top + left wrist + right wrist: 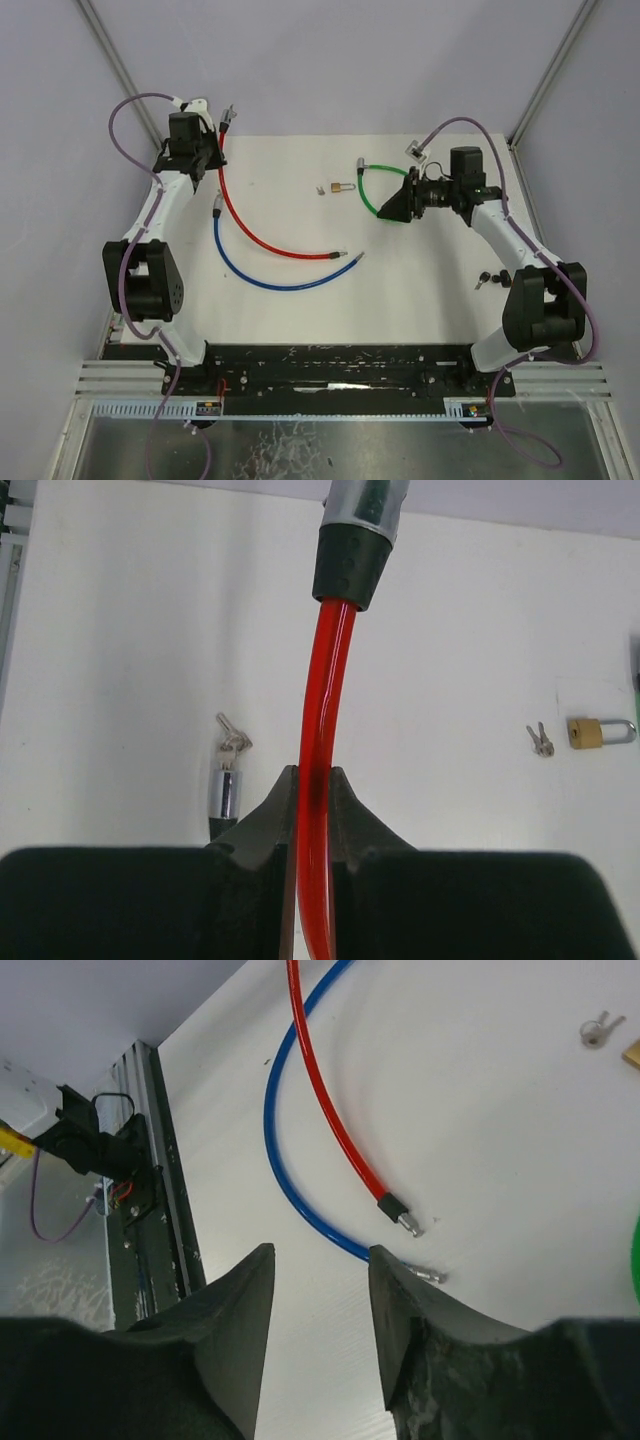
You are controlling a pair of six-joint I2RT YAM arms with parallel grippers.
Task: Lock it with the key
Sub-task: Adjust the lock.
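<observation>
Red cable point(322, 680) lengthwise between left fingers point(258, 825)

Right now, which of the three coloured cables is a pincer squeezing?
The red cable: the left pincer is shut on it near its black-capped end. The blue cable lies free, and the right pincer beside the green cable is open, holding nothing.

Glossy red cable point(322, 690), brassy metal padlock point(586, 732), matt white table point(130, 630).

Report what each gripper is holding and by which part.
Left gripper clamps the red cable near its black-collared end. Right gripper is open, holding nothing.
</observation>
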